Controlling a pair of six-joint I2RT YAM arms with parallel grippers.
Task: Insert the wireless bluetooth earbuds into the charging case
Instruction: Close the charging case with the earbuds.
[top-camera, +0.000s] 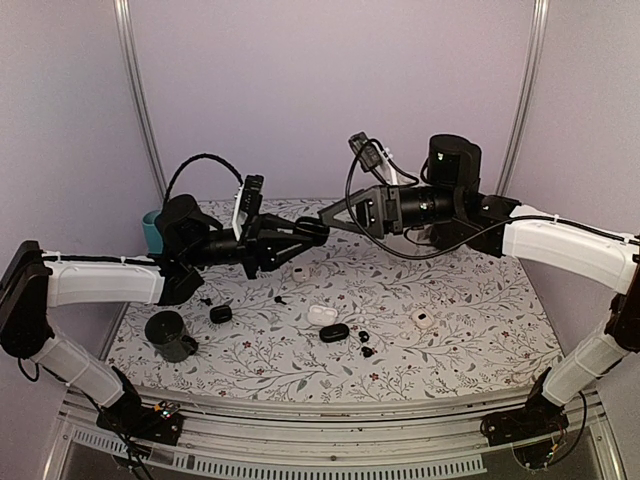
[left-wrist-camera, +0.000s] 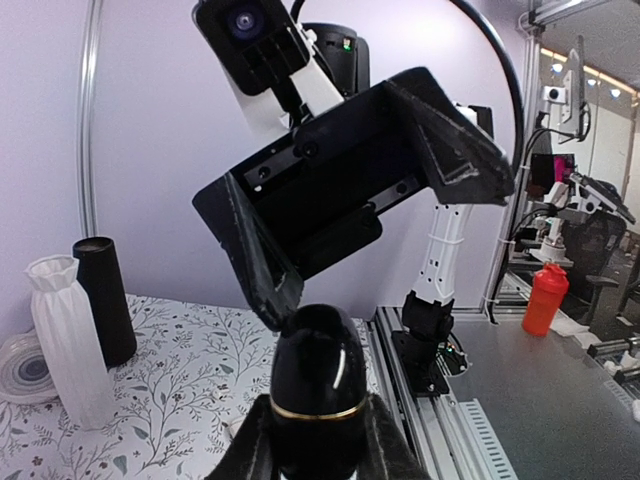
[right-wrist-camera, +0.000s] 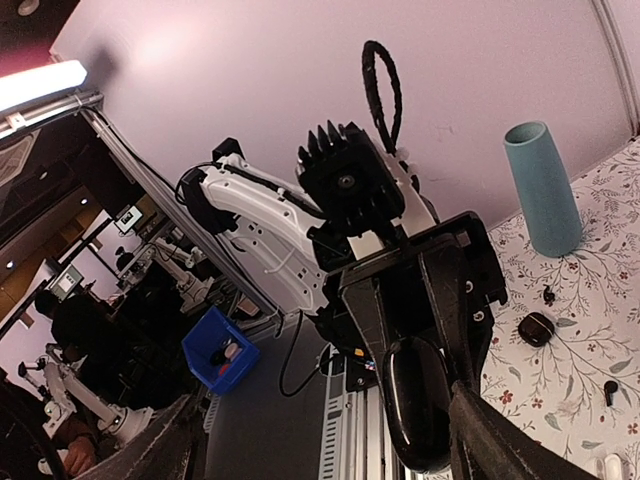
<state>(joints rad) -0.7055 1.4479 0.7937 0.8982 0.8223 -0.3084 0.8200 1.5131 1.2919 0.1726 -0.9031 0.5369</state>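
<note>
Steadiness is counting most: left end effector (left-wrist-camera: 316, 452) is clenching the black charging case (left-wrist-camera: 318, 385) aloft, below its gold seam, and should be holding firm while the right end effector (top-camera: 330, 217), spread wide, is hovering at the lid, likely to pry it. Earbuds (top-camera: 279, 298) are lying on the table (top-camera: 480, 350) below. Hinge side and interior are escaping every view.

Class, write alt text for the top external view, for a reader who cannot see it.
The left gripper holds a glossy black pebble-shaped charging case in mid-air above a floral-patterned table, the open right gripper close beside it. On the table lie tiny black earbuds and other small black and white cases.
</note>
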